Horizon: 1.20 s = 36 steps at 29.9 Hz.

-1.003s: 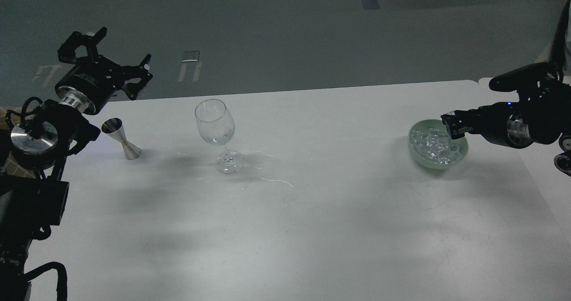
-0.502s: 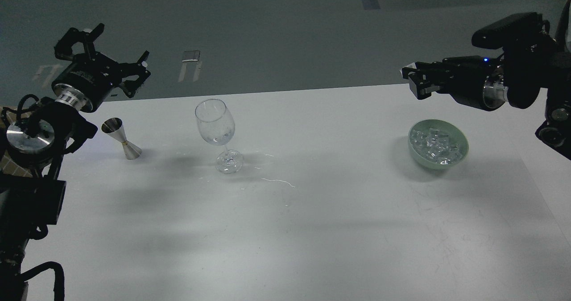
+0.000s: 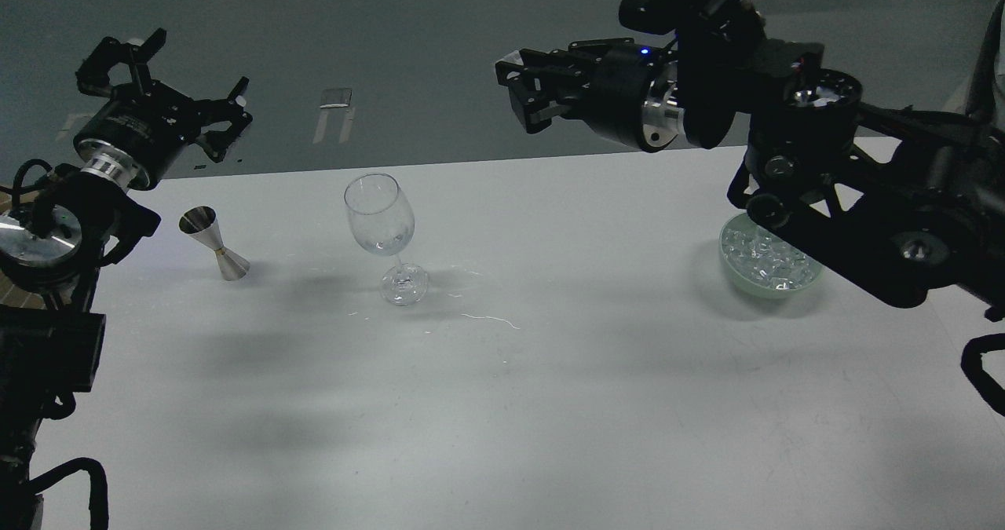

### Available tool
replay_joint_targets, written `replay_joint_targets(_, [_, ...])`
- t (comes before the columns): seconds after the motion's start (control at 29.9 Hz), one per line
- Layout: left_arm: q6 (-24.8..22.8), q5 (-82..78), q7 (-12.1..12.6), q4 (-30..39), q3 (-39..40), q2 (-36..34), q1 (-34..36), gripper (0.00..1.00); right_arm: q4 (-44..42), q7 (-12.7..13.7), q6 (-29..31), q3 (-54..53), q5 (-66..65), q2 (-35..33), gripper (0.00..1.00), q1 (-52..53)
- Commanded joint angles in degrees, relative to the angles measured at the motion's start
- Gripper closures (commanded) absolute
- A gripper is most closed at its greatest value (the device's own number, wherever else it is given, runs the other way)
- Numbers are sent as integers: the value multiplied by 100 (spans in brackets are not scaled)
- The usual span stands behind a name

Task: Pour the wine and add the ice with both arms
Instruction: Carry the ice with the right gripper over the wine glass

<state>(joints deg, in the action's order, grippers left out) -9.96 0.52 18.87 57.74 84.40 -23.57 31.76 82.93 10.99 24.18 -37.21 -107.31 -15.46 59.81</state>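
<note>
A clear wine glass (image 3: 379, 217) stands upright on the white table (image 3: 550, 404), left of centre, with only drops showing inside. A pale green bowl (image 3: 777, 288) at the right holds the ice (image 3: 763, 259), several small clear cubes; my right arm partly covers it. My right gripper (image 3: 520, 94) hangs high above the table's far edge, right of the glass and well above it. Its fingers are dark and I cannot tell whether they hold a cube. My left gripper (image 3: 196, 78) is open and empty, raised at the far left above a steel jigger (image 3: 212, 243).
The jigger stands upright left of the glass. Thin wet streaks (image 3: 491, 318) lie on the table beside the glass foot. The table's far edge runs just behind the glass. The right arm's links (image 3: 864, 224) span the right side over the bowl.
My right gripper rose out of the ice bowl and swung far left, to above and right of the glass. My left gripper drifted slightly up and left, still open.
</note>
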Motion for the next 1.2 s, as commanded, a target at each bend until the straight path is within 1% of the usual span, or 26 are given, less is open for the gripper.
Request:
replay_joint_targets(0.0, [3,0,3,35,7,-69,-3,2,-417,8,-1,4,-404,771,96,4])
replay_joint_targets(0.13, [-6,0,12,35,15,-130,-20,2,-1014,8,-1,12,-545,1546,96,4])
replay_joint_targets(0.27, [-6,0,12,35,15,-130,-47,2,-1428,8,-19,214,-668,1546,96,13])
replay_joint_targets(0.4, [-33,0,3,35,15,-104,-47,2,-1972,0,-203,285,-668,1546,96,144])
replay_joint_targets(0.5, [-33,0,-6,35,24,-78,-47,2,-2105,-18,-212,294,-660,1546,95,224])
replay_joint_targets(0.77, [-50,0,-6,35,24,-78,-47,2,-1939,-80,-221,329,-598,1546,94,268])
replay_joint_targets(0.97, [-59,0,-6,35,24,-95,-55,2,-1579,-238,-239,285,-476,1546,94,198])
replay_joint_targets(1.17, [-50,0,3,35,24,-113,-55,2,-1411,-264,-248,320,-185,1546,94,154])
